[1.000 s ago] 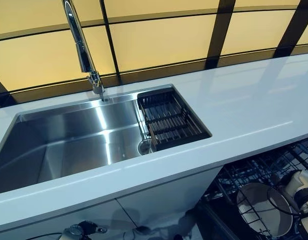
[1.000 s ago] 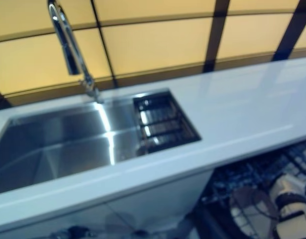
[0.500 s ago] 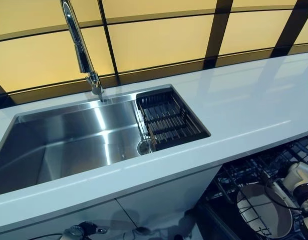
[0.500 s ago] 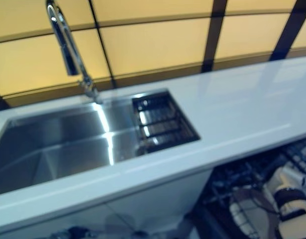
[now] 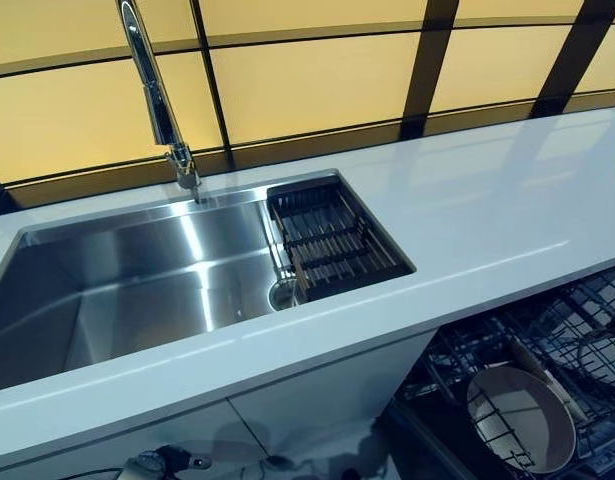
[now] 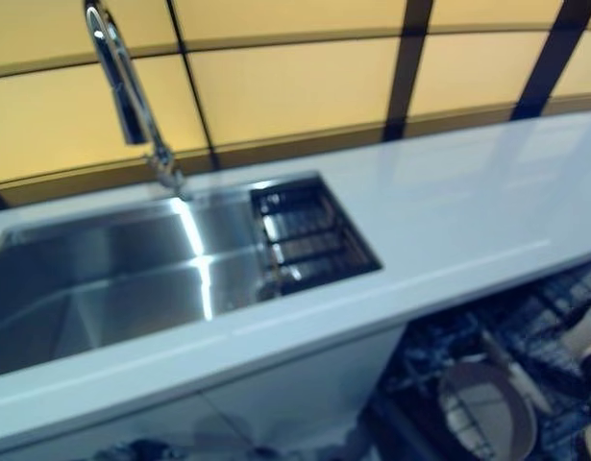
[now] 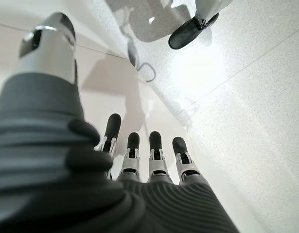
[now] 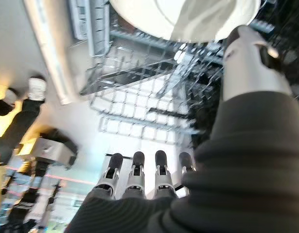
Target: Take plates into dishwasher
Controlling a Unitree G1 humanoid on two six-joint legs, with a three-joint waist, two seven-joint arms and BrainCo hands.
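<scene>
A white plate (image 5: 520,418) stands on edge in the pulled-out dishwasher rack (image 5: 467,360) at the lower right, under the counter. In the right wrist view my right hand (image 8: 139,174) is open with straight fingers and holds nothing. It is apart from the plate (image 8: 178,17), with the wire rack (image 8: 139,97) between them. My left hand (image 7: 156,150) hangs open over the pale floor, also holding nothing. No other plate shows on the counter or in the sink.
A steel sink (image 5: 137,280) with a tall faucet (image 5: 152,95) is set in the white counter (image 5: 487,220). A dark drain basket (image 5: 332,240) sits in the sink's right end. White cabinet doors (image 5: 317,390) stand left of the open dishwasher.
My right hand has drawn back to the right, away from the plate, to the edge of the left eye view. The plate stays in the rack. The view has shifted a little.
</scene>
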